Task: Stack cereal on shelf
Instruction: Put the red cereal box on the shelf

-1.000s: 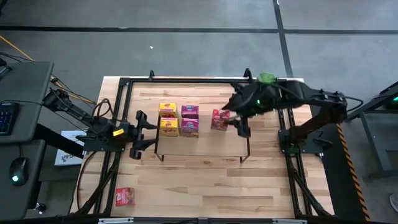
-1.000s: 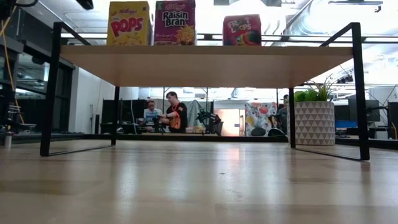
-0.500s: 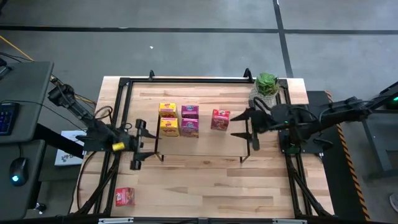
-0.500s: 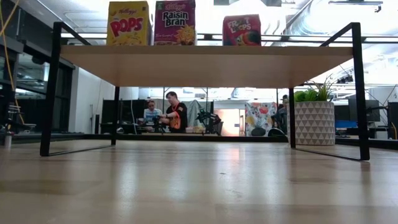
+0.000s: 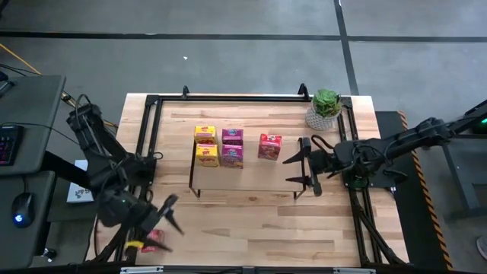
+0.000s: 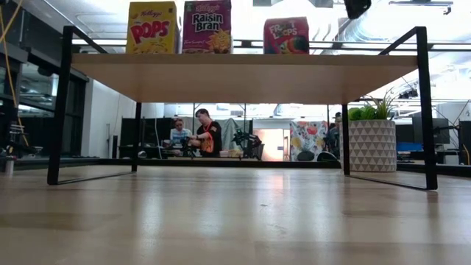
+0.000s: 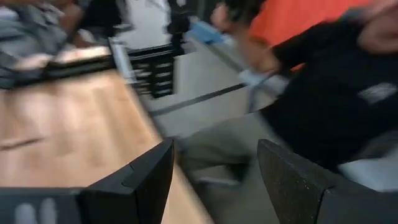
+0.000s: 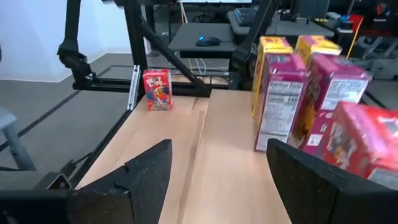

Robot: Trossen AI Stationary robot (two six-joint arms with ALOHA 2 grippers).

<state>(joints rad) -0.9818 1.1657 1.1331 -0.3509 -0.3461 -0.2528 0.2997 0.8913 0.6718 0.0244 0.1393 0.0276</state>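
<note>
Five cereal boxes stand on the shelf (image 5: 251, 176): two yellow (image 5: 205, 144), two magenta (image 5: 232, 147) and one red (image 5: 269, 146). A second red box (image 5: 154, 240) stands on the table near its near left corner, also seen far off in the right wrist view (image 8: 157, 89). My left gripper (image 5: 171, 217) hovers open high above the table near that corner, with nothing between its fingers. My right gripper (image 5: 303, 167) is open at the shelf's right end, a short way right of the red box on the shelf, and is empty.
A potted green plant (image 5: 326, 106) stands at the table's far right, behind the shelf's right end. A black frame (image 5: 152, 137) runs around the tabletop. Bare wood lies in front of the shelf. A person in black shows beyond the table's edge in the left wrist view (image 7: 336, 93).
My left gripper has swung from the shelf's left end toward the table's near left corner, high above the table, turning as it went. My right gripper has drawn back from the red box on the shelf toward the table's right edge and sunk. The boxes have kept still.
</note>
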